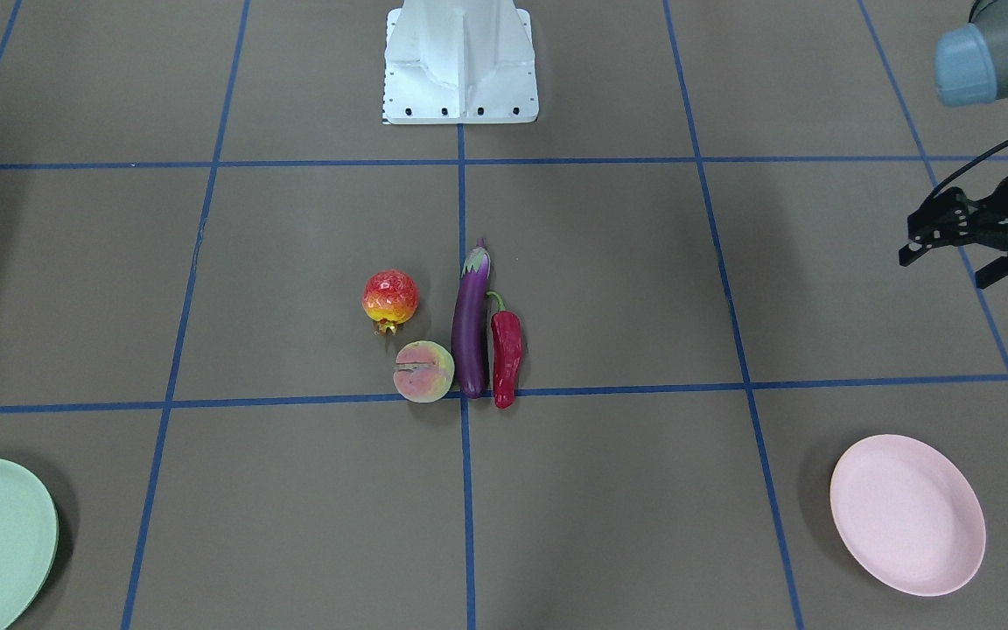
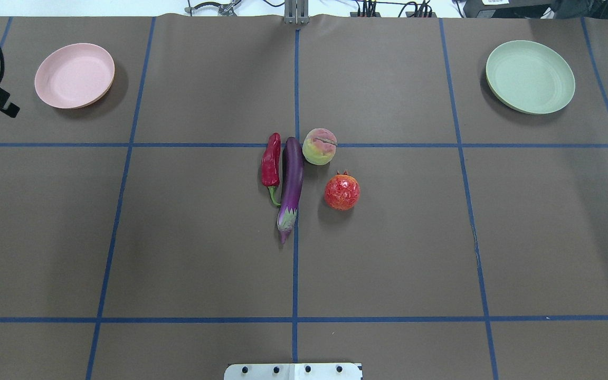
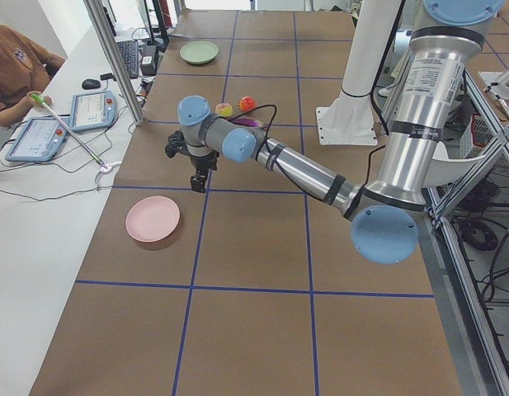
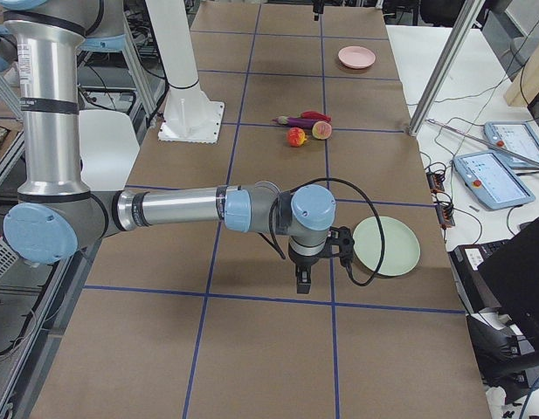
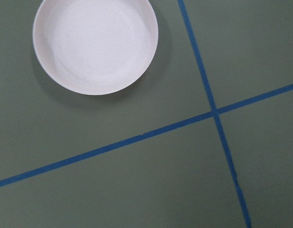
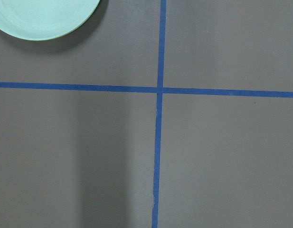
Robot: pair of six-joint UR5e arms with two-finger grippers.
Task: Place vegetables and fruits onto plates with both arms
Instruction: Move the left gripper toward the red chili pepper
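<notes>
At bench [image 2: 177, 237] centre, eggplant [image 2: 292, 182], chili [image 2: 271, 164], peach [image 2: 319, 146] and pomegranate [image 2: 342, 192] huddle, likely for both arms' reach, pink plate [image 2: 74, 75] at ten o'clock near the open, empty left hand [image 1: 946, 269], green plate [image 2: 530, 76] at two, while the right hand [image 4: 301, 278] is also open and empty.

Pale pink plate [image 5: 95, 45] sits upper left, its top edge cut by the frame. Blue tape lines [image 5: 137, 137] cross on the table [image 5: 113, 190], lower right of the plate.
</notes>
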